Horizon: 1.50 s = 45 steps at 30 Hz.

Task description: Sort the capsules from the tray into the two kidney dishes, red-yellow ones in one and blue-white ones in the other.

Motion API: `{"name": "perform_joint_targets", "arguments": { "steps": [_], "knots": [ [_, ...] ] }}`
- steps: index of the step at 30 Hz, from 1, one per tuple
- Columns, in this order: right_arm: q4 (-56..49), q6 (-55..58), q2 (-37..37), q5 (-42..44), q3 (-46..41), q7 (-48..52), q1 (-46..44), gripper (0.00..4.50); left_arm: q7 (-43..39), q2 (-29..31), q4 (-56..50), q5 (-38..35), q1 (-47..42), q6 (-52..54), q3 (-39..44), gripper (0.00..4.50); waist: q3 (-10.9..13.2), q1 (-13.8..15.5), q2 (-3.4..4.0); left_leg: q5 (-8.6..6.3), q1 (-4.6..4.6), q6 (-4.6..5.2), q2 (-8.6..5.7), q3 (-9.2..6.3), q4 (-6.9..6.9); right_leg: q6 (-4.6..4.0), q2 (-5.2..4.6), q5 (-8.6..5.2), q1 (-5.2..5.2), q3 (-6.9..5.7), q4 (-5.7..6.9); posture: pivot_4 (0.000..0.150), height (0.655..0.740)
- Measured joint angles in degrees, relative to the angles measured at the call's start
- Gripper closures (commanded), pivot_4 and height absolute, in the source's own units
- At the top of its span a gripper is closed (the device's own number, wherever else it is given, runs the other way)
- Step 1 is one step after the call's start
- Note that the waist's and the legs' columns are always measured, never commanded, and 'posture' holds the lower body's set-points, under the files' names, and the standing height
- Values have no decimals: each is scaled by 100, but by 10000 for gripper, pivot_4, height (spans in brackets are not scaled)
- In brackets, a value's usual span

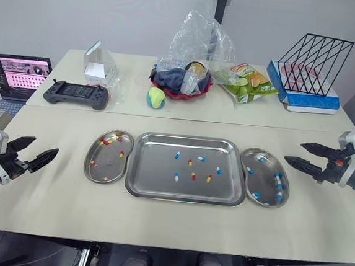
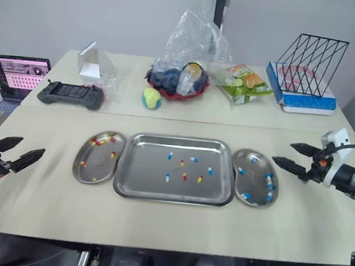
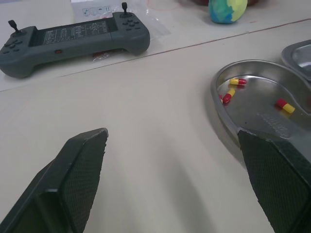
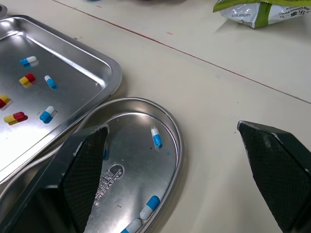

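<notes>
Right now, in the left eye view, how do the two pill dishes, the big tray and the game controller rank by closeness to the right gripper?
From the right gripper:
1. Blue-white pill dish, just beside it.
2. Tray, centre.
3. Red-yellow pill dish, left of the tray.
4. Game controller, far left, at the back.

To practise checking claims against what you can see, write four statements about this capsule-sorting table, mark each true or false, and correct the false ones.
1. The rectangular steel tray holds both red-yellow capsules and blue-white capsules. True.
2. The steel kidney dish on the robot's left holds blue-white ones. False: it holds red-yellow ones.
3. The left gripper and the right gripper are both open and empty. True.
4. The black wire rack stands on the tray. False: it stands on a blue-and-white box at the far right corner of the table.
</notes>
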Motion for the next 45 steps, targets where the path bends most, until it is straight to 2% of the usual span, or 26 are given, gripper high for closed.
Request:
{"name": "perform_joint_targets", "arguments": {
  "steps": [12,18,22,25,29,32,35,40,45],
  "knots": [
    [-185,56,7,18,-1,-38,51,0,-582,2,-446,-371,135,35,4,321,0,-7,0,0,0,1,1,0,-1,0,1,0,0,0,0,1500,7400],
    [-1871,754,316,342,199,-124,553,0,-949,14,-927,-463,416,1,-45,321,3,-13,8,-1,1,2,3,-1,-2,-1,2,0,-2,2,1,1500,7400],
    [-2735,1126,366,464,393,-273,450,0,-974,12,-1084,-426,524,-92,-141,321,3,3,8,-2,2,3,5,-2,-1,-1,4,0,1,1,0,1500,7400],
    [-3354,1421,594,539,862,-370,230,0,-1017,12,-1417,-470,702,-70,-181,321,3,4,8,-3,2,5,6,-3,-2,-1,5,1,-1,1,-1,1500,7400],
    [-3633,1653,843,282,1680,-547,-63,0,-1012,10,-1820,-518,853,44,-217,321,4,16,7,-3,0,5,4,-3,0,-3,3,2,0,0,-3,1500,7400],
    [-3618,1660,939,101,1936,-667,-174,0,-991,6,-1955,-611,898,155,-214,321,4,64,7,-3,-2,4,3,-6,0,-3,3,2,-1,-3,-4,1500,7400],
    [-3677,1938,1519,-49,2325,-1024,-482,0,-931,-92,-2071,-646,987,140,-172,321,2,19,4,-1,4,1,12,-8,-5,-9,13,5,-3,-2,-4,1500,7400],
    [-3972,2409,2884,-513,3720,-1916,-507,0,-898,-208,-2312,-641,1181,74,-178,321,0,-100,1,4,0,-8,19,-13,-19,-18,20,3,-23,0,2,1500,7400],
    [-3846,2636,3403,-1097,3726,-2943,-677,0,-846,-208,-2317,-633,1312,-10,-143,321,-2,-39,-5,4,1,-9,9,-20,-11,-20,15,6,-18,-2,0,1500,7400]
  ]
}}
